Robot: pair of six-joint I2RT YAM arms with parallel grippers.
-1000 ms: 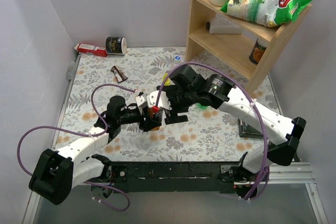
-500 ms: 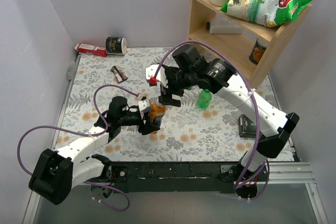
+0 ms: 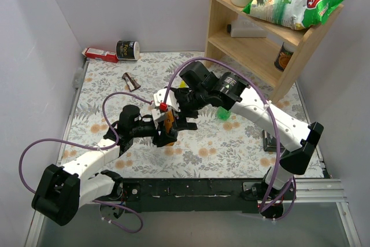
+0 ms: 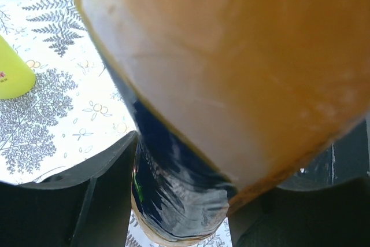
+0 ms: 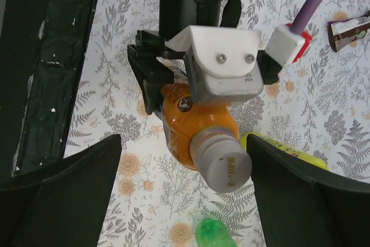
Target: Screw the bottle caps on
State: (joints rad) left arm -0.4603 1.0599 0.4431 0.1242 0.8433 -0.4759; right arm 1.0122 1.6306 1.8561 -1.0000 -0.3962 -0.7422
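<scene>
1. Gripping the orange bottle point(image 5: 196, 125), the left tool point(image 3: 162, 134) is clamped on its body, mid-surface point(image 3: 110, 88).
2. White cap point(image 5: 225, 169) sits on its neck.
3. Right tool point(image 3: 184, 118), fingers apart, hovers above the cap.
4. Green bottle point(image 3: 224, 114) is to the right.

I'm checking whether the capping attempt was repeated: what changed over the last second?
The right gripper, open, pulled back from the orange bottle toward the far side, then returned over its white cap. Nothing was taken or let go. The left gripper stayed shut on the bottle in place; the green bottle did not move.
</scene>
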